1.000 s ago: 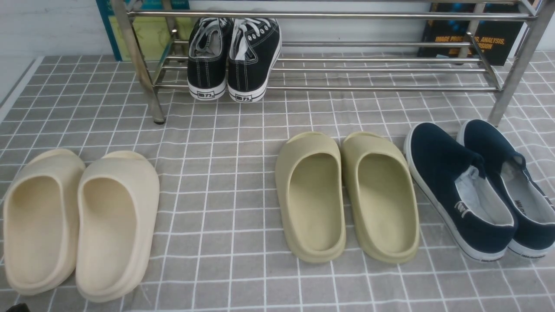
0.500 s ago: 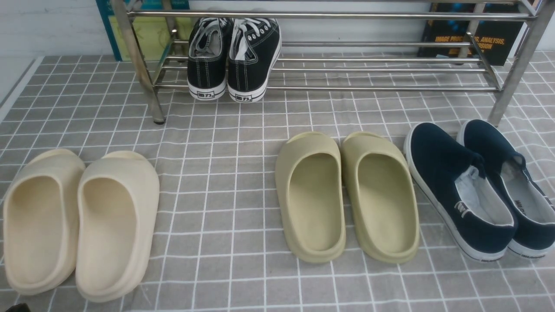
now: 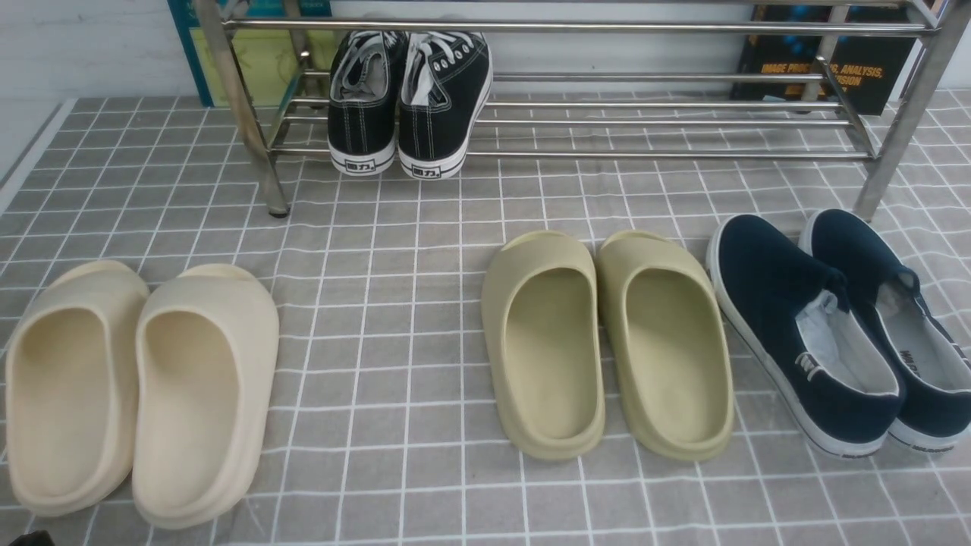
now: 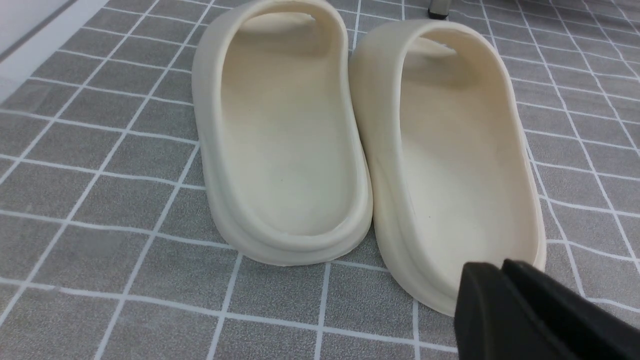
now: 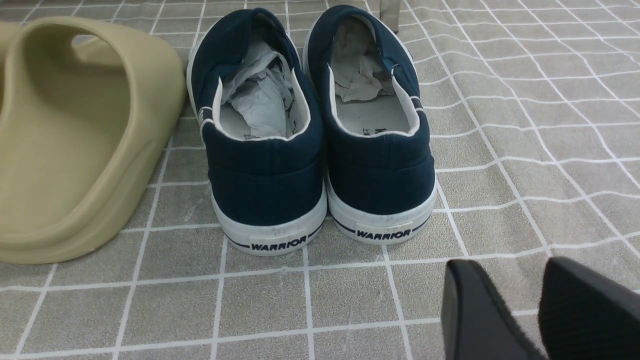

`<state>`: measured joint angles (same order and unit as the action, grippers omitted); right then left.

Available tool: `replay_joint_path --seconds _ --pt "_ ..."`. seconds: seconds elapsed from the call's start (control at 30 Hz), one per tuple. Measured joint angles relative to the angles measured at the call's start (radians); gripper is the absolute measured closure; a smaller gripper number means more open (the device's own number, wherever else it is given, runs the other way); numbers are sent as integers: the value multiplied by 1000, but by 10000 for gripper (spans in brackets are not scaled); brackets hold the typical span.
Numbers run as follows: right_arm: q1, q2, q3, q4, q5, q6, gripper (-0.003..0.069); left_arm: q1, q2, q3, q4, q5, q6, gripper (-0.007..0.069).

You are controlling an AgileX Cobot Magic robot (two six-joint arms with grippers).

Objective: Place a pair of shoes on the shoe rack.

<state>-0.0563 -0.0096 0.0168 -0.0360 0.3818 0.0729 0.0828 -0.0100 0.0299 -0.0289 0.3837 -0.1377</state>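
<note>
The two black canvas sneakers (image 3: 410, 98) with white laces and soles stand side by side on the lowest tier of the silver tube shoe rack (image 3: 645, 155), near its left end, heels toward me. Only the tip of my left gripper shows in the front view, at the bottom left corner. My left gripper (image 4: 492, 270) is shut and empty, just behind the heel of a cream slide (image 4: 450, 145). My right gripper (image 5: 510, 272) is open and empty, above the cloth behind the navy slip-ons (image 5: 310, 130).
On the grey checked cloth lie cream slides (image 3: 136, 387) front left, olive slides (image 3: 607, 341) in the middle and navy slip-ons (image 3: 834, 326) at the right. Books (image 3: 827, 68) lean on the wall behind the rack. The cloth's left edge (image 3: 30, 159) runs past the cream slides.
</note>
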Motion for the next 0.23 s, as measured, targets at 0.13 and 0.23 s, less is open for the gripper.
replay_joint_path --seconds 0.13,0.23 --pt "0 0 0 0 0 0 419 0 0 0 0 0 0 585" --pt "0 0 0 0 0 0 419 0 0 0 -1 0 0 582"
